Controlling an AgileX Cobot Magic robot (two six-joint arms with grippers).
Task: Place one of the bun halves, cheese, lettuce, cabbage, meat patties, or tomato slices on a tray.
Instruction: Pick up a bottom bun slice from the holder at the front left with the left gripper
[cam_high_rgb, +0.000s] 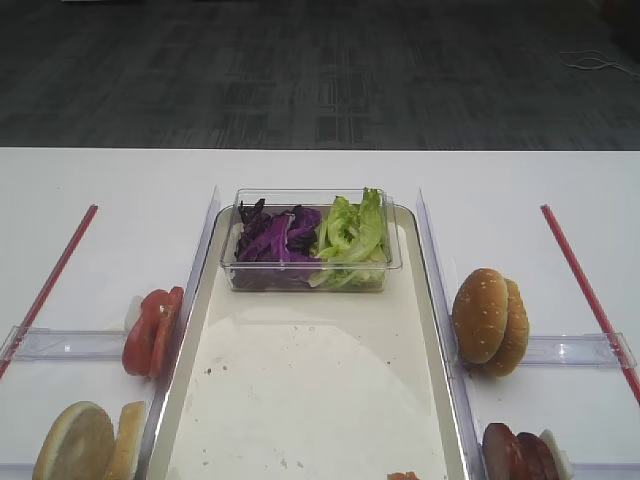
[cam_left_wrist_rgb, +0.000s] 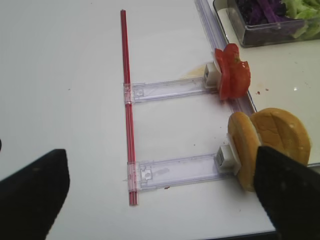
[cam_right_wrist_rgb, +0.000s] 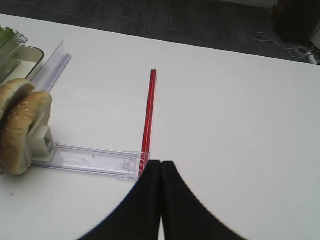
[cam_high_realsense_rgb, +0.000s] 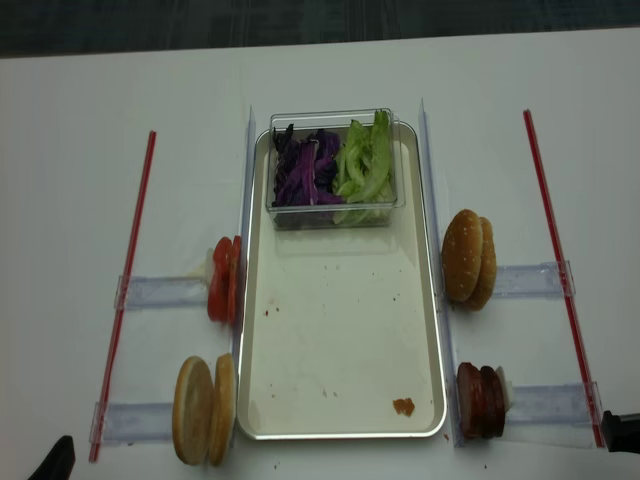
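Note:
The cream-silver tray (cam_high_realsense_rgb: 340, 330) lies mid-table, bare but for a small red scrap (cam_high_realsense_rgb: 403, 406). At its far end a clear box holds purple cabbage (cam_high_realsense_rgb: 303, 168) and lettuce (cam_high_realsense_rgb: 365, 162). Left of the tray stand tomato slices (cam_high_realsense_rgb: 223, 278) and pale bun halves (cam_high_realsense_rgb: 203, 408). Meat patties (cam_high_realsense_rgb: 480, 400) stand on edge at its right. No cheese shows. My left gripper (cam_left_wrist_rgb: 161, 149) is open over the bare table, and its right finger (cam_left_wrist_rgb: 290, 195) is next to the bun halves (cam_left_wrist_rgb: 272, 137). My right gripper (cam_right_wrist_rgb: 161, 163) is partly open and empty near a red strip (cam_right_wrist_rgb: 148, 115).
Domed speckled buns (cam_high_realsense_rgb: 468, 258) stand on edge right of the tray. Clear plastic rails (cam_left_wrist_rgb: 175, 170) hold each food stack and join red strips (cam_high_realsense_rgb: 130, 280) along both sides. Upright clear walls flank the tray. Dark carpet lies beyond the table's far edge.

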